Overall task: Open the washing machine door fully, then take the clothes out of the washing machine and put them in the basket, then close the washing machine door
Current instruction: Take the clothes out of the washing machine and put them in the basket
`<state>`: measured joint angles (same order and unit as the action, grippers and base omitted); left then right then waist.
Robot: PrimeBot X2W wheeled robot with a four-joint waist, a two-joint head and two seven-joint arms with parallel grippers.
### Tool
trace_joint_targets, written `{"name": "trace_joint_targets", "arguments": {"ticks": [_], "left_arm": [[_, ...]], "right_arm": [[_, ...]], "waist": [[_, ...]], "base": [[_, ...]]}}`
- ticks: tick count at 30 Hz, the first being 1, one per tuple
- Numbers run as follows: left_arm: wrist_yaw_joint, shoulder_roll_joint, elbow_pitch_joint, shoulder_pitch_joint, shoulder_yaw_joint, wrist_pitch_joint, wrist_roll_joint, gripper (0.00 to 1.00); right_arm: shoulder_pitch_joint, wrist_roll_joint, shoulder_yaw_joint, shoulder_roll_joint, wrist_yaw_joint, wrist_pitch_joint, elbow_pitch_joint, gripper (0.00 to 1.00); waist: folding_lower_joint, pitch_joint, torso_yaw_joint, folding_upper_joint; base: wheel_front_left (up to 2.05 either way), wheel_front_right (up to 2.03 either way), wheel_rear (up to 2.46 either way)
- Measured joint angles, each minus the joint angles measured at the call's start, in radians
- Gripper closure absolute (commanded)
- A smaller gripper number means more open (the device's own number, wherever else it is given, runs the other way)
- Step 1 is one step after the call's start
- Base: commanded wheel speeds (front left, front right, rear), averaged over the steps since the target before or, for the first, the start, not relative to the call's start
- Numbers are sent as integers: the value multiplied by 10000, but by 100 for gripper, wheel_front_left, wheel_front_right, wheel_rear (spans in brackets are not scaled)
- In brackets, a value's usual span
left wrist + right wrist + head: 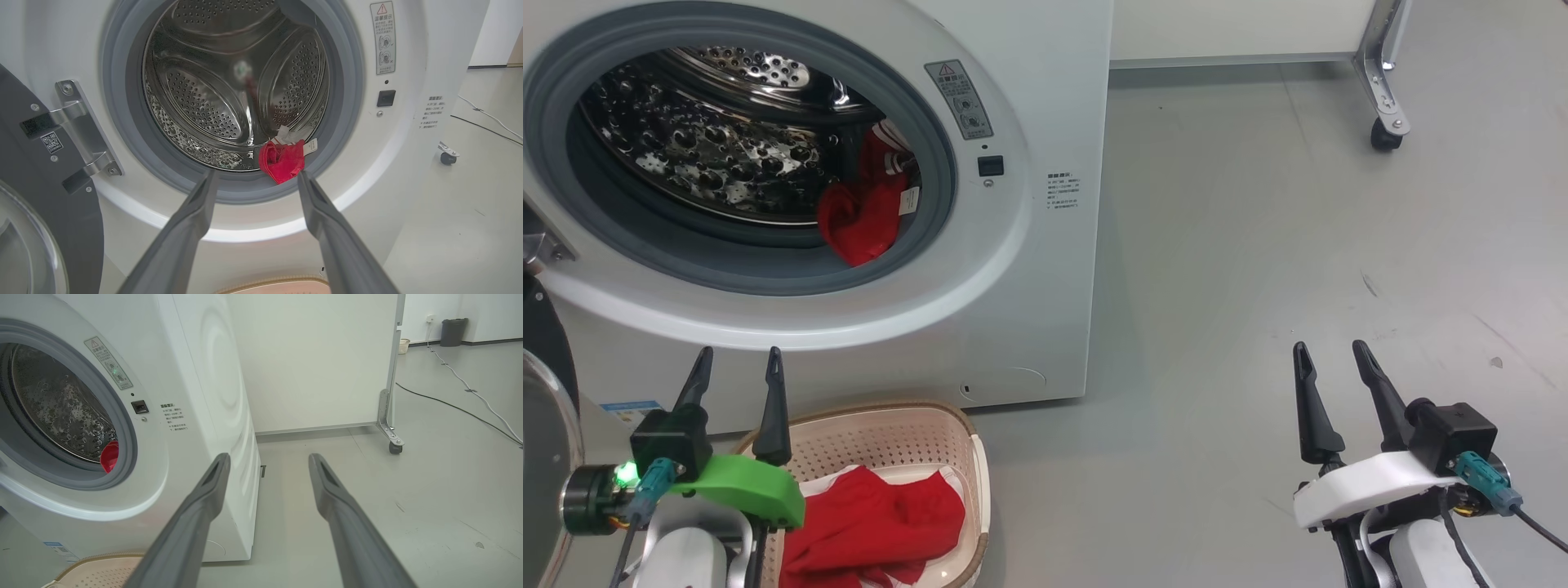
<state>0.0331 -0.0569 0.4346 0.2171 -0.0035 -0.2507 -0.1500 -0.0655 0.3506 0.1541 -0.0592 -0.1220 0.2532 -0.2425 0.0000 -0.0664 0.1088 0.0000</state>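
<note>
Grey floor (1258,245) beside washing machine (1045,318)

- washing machine (1045,269): mouth unblocked and drum mostly bare, so a straight-in reach is free.
- door (41,183): swung out on the machine's hinge side, walls off approach from there.
- clothes (862,214): bunched on the gasket at the mouth's lower edge, latch side.
- basket (890,411): on the floor against the machine's front, below the mouth. Blocks low passes.
- floor (1258,286): wide free lane off the machine's latch side. Wheeled panel (1382,82) stands well apart.
</note>
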Motion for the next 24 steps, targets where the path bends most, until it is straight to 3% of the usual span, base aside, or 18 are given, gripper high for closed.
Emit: {"name": "trace_joint_targets", "arguments": {"ticks": [24], "left_arm": [[-63,105,-1197,-1383,-290,-2,-65,0]], "right_arm": [[348,38,161,-21,0,0,176,0]], "waist": [[0,351,-239,0]], "base": [[0,0,0]]}}
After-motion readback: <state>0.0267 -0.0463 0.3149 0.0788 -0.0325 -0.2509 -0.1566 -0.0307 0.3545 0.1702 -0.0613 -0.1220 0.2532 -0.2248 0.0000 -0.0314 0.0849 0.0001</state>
